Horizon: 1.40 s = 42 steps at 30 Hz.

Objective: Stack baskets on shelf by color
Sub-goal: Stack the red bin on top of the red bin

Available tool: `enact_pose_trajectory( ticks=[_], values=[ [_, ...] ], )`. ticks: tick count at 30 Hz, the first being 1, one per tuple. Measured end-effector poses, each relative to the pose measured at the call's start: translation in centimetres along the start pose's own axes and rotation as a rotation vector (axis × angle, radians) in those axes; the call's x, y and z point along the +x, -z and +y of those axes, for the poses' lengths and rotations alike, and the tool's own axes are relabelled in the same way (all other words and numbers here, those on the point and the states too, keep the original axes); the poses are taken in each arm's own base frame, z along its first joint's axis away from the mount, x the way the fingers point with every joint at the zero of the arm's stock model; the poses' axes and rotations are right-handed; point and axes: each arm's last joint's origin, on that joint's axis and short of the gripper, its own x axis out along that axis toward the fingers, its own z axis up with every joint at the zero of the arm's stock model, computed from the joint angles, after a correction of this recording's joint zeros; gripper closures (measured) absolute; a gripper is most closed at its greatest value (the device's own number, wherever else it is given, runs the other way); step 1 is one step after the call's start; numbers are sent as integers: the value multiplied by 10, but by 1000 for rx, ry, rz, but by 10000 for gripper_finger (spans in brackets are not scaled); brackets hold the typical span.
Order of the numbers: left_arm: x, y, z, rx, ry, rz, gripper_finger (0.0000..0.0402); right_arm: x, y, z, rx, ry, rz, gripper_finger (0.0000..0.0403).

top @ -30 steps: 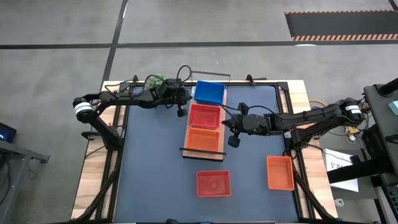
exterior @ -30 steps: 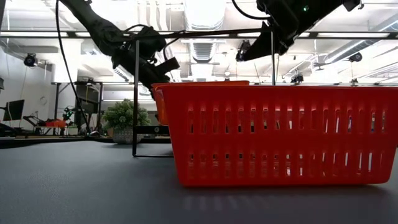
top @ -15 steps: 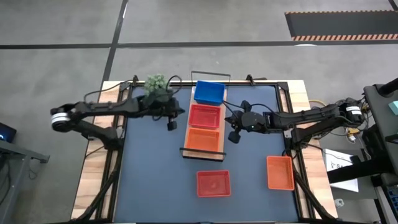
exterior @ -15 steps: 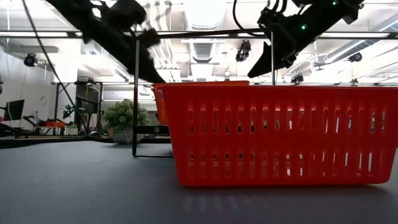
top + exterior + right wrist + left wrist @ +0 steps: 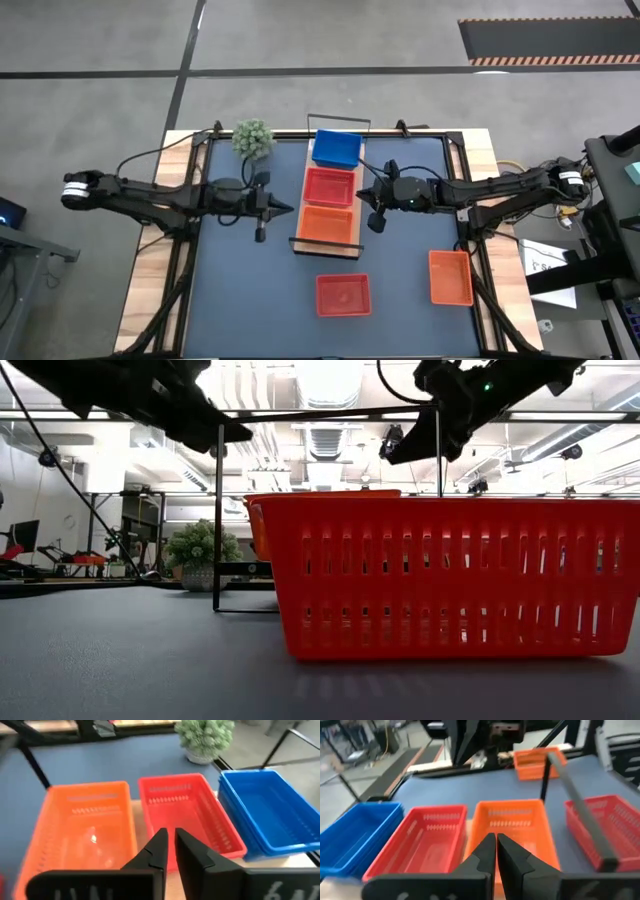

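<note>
From above, a long light-wood shelf (image 5: 333, 195) is seen in the middle of the dark blue table mat (image 5: 240, 280). Four plastic baskets with holes in their sides are on it: two stacked blue baskets (image 5: 336, 149) at the far end, a red basket (image 5: 329, 186) in the middle, and an orange basket (image 5: 326, 224) at the near end. A second red basket (image 5: 343, 294) and a second orange basket (image 5: 450, 277) are left on the mat, apart from the shelf. A fuzzy green plant ball (image 5: 253, 138) is set near the far left corner. The left gripper (image 5: 286, 209) is held just left of the shelf, and the right gripper (image 5: 364, 196) just right of it. From table height, the near red basket (image 5: 450, 575) is seen up close, with both arms above it. In the left wrist view, the left gripper (image 5: 496, 851) is seen closed, with nothing held. In the right wrist view, the right gripper (image 5: 170, 845) is seen with a thin gap between its fingers, and nothing is held.
</note>
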Motion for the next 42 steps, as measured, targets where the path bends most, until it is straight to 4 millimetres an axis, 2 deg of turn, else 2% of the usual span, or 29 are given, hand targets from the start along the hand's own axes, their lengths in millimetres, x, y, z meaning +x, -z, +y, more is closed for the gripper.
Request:
enact_pose_trajectory(
  ticks=[5, 8, 12, 16, 20, 24, 29, 33, 42],
  values=[
    [-1, -1, -10, 8, 35, -57, 402, -17, -7, 11, -7, -61, -57, 340],
    [-1, -3, -13, 11, 48, -73, 402, -29, -17, 24, -34, -120, -101, 316],
    [-1, -6, -16, 12, 60, -93, 402, -45, -32, 49, -104, -219, -136, 293],
    [-2, -6, -20, 14, 76, -121, 402, -60, -45, 79, -178, -315, -95, 279],
    [-2, -6, -25, 19, 98, -119, 402, -78, -58, 107, -212, -397, -16, 278],
    [-1, -5, -31, 25, 125, -116, 402, -87, -63, 138, -228, -430, 78, 284],
    [0, -11, -40, 28, 157, -188, 402, -86, -60, 178, -263, -451, 198, 292],
    [0, -14, -45, 29, 179, -220, 402, -79, -49, 205, -257, -433, 308, 291],
    [-1, -15, -48, 44, 189, -230, 402, -52, -19, 249, -242, -381, 438, 243]
  ],
)
